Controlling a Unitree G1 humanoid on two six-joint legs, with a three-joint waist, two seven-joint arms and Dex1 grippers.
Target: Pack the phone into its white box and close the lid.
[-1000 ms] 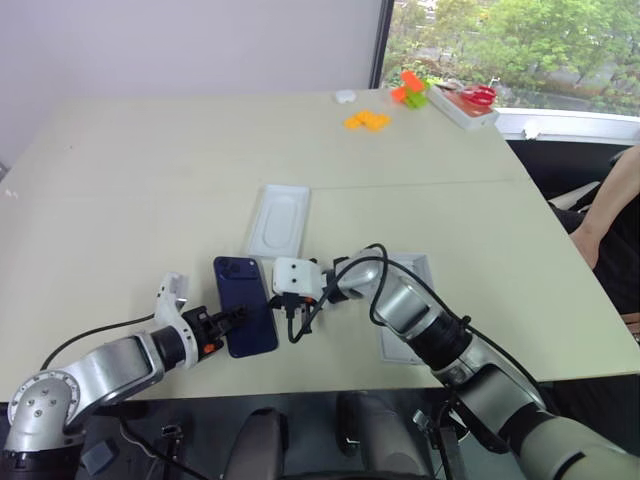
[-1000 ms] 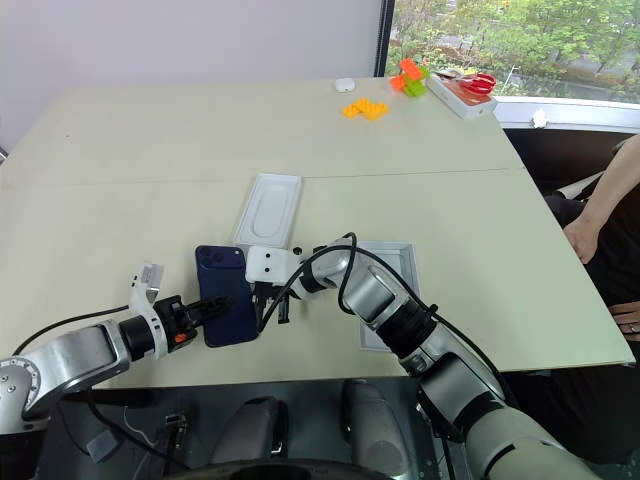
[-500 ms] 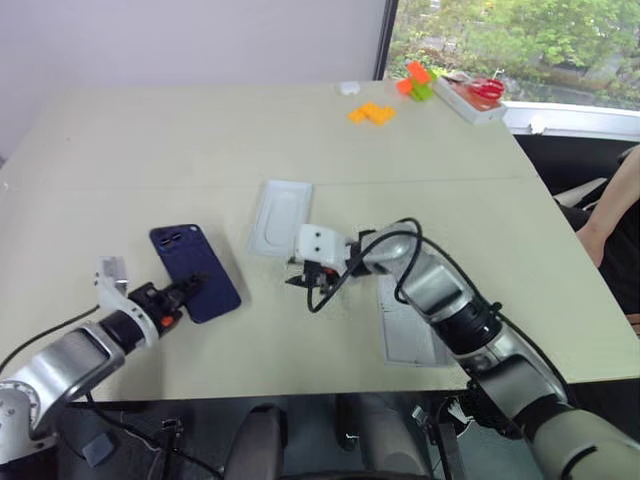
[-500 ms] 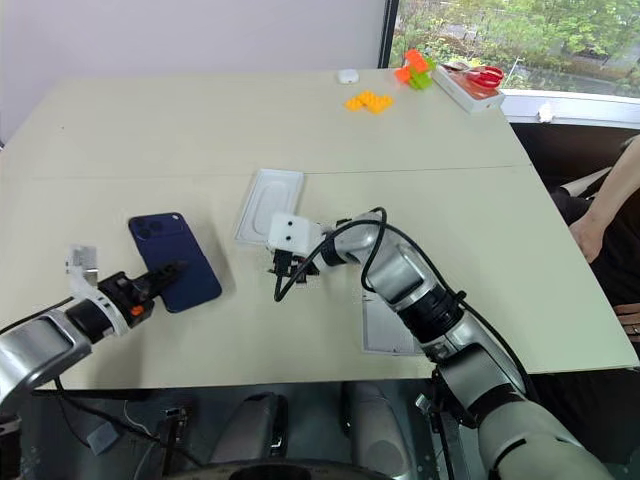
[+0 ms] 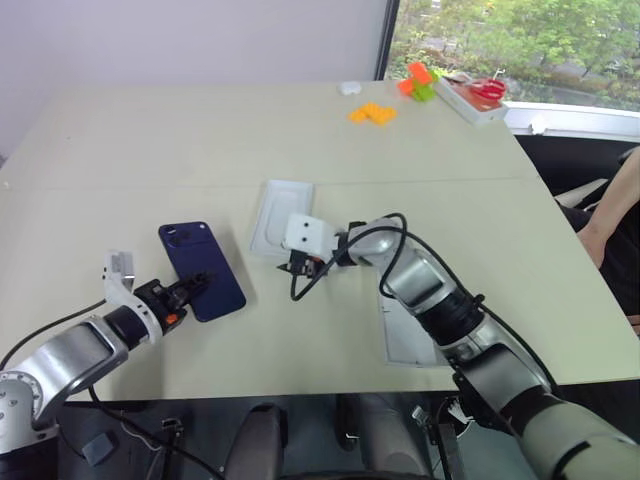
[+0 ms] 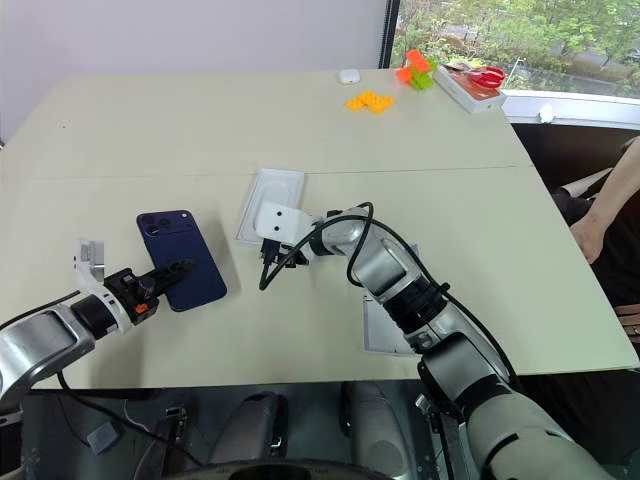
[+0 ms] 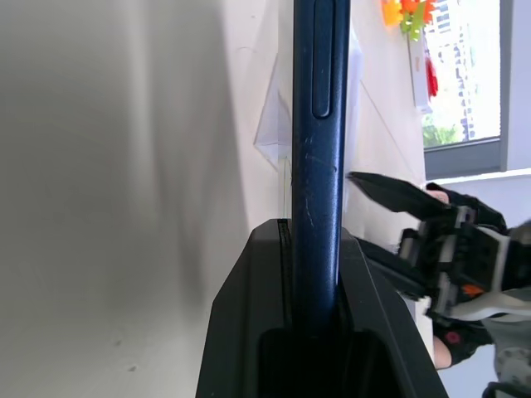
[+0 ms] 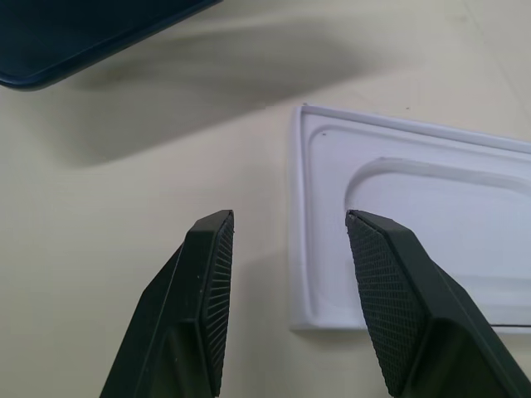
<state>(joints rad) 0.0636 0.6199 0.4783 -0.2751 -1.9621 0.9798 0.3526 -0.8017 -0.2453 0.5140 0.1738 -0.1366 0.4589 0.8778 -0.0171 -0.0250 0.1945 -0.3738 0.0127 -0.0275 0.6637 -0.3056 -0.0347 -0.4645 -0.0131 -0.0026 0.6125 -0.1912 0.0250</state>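
Note:
My left gripper (image 5: 203, 280) is shut on the left long side of the phone (image 5: 198, 262), a dark navy slab held off the table at the left. The left wrist view has the phone (image 7: 319, 149) edge-on between the fingers (image 7: 270, 274). My right gripper (image 8: 286, 220) stands open with nothing in it, over the near corner of the flat white lid (image 8: 431, 207) at the table's middle. The white box (image 5: 403, 338) lies near the front edge on the right, partly under my right arm.
Orange and green blocks (image 5: 368, 115), a small white object (image 5: 347, 88) and a white tray with red scissors (image 5: 472, 98) sit at the far right corner. A person's arm (image 5: 608, 215) shows past the table's right edge.
My right gripper has opened and moved away to the white lid. My left gripper has carried the phone to the left and up.

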